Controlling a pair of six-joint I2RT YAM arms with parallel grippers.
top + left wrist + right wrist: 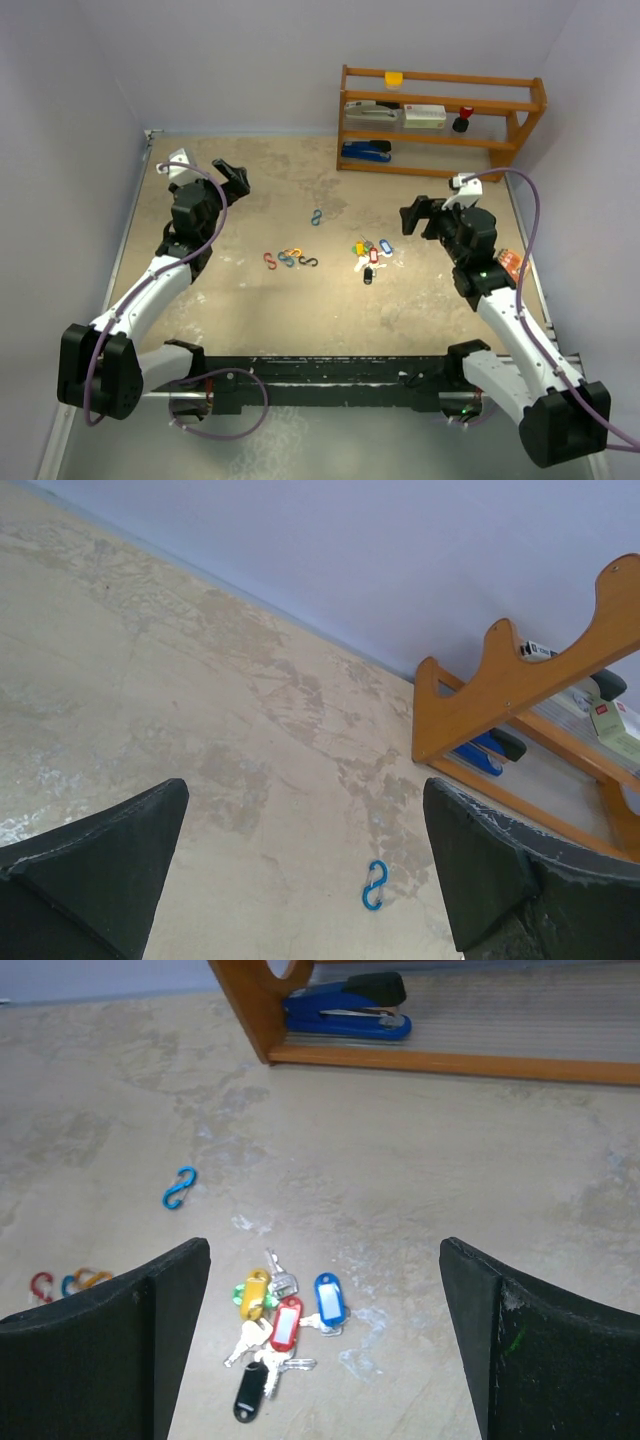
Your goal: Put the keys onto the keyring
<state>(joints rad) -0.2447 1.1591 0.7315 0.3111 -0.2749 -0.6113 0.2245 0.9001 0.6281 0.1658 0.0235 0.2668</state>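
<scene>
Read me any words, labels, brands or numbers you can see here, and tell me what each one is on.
Nothing here can be read.
Pale box on the wooden shelf: a red label with print, too small and blurred to read.
Key tags on the table: white inserts, no writing can be made out.
Blue stapler under the shelf: no brand visible.
</scene>
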